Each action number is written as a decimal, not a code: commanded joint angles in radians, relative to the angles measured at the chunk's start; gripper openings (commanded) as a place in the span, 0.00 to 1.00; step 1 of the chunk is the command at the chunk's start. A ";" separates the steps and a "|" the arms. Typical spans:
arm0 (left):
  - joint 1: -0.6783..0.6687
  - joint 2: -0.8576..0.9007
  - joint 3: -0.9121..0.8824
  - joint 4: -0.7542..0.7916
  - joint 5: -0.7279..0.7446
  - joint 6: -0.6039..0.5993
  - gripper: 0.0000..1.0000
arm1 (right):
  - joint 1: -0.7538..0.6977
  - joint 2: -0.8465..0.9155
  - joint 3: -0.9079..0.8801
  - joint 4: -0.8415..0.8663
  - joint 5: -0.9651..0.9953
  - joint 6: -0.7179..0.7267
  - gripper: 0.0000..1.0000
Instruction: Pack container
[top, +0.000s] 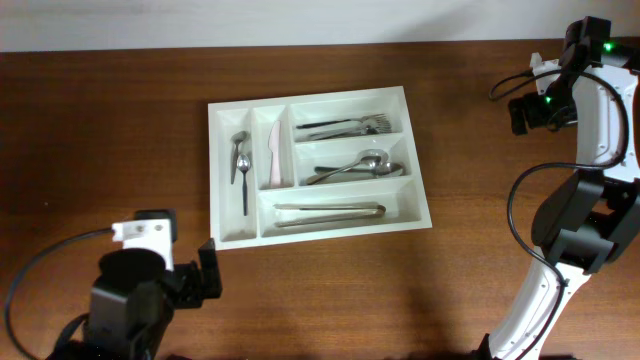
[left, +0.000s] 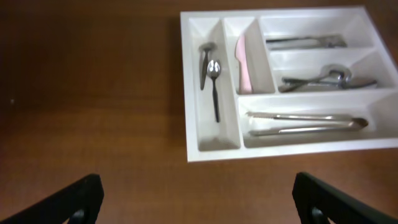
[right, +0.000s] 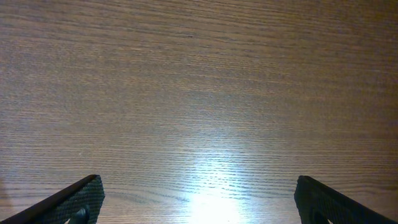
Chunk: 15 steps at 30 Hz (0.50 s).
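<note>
- overhead view: the container (top: 214, 170), a big white plastic cutlery tray, lies flat at the centre of a brown wooden table (top: 100, 150).
- its two narrow upright slots are on the 9 o'clock side, holding two small spoons (top: 241, 165) and a pale pink knife (top: 272, 155).
- three long slots fill the rest: forks (top: 345, 126) toward 12 o'clock, larger spoons (top: 350, 166) in the middle, metal tongs (top: 328, 213) toward 6 o'clock.
- the left gripper (left: 199, 205) hovers off the tray's 7 o'clock corner, fingers spread wide, holding nothing and not touching the tray.
- the right gripper (right: 199, 202) is well apart, out toward 2 o'clock over bare wood, also spread and empty.
- handling, as a judgement: the tray looks stiff, smooth and probably slippery. it is likely light in itself but weighted by the metal inside.
- the best hold is likely the thin outer wall, pinched over the rim at a short side. it would need to stay level, since the loose cutlery would slide.
</note>
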 joint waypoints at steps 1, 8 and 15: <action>-0.006 -0.002 -0.100 0.077 -0.007 0.123 0.99 | -0.003 -0.031 0.008 0.002 -0.006 0.000 0.99; -0.004 -0.020 -0.383 0.431 0.109 0.223 0.99 | -0.003 -0.031 0.008 0.002 -0.006 0.000 0.99; 0.067 -0.191 -0.631 0.719 0.281 0.369 0.99 | -0.003 -0.031 0.008 0.002 -0.006 0.000 0.99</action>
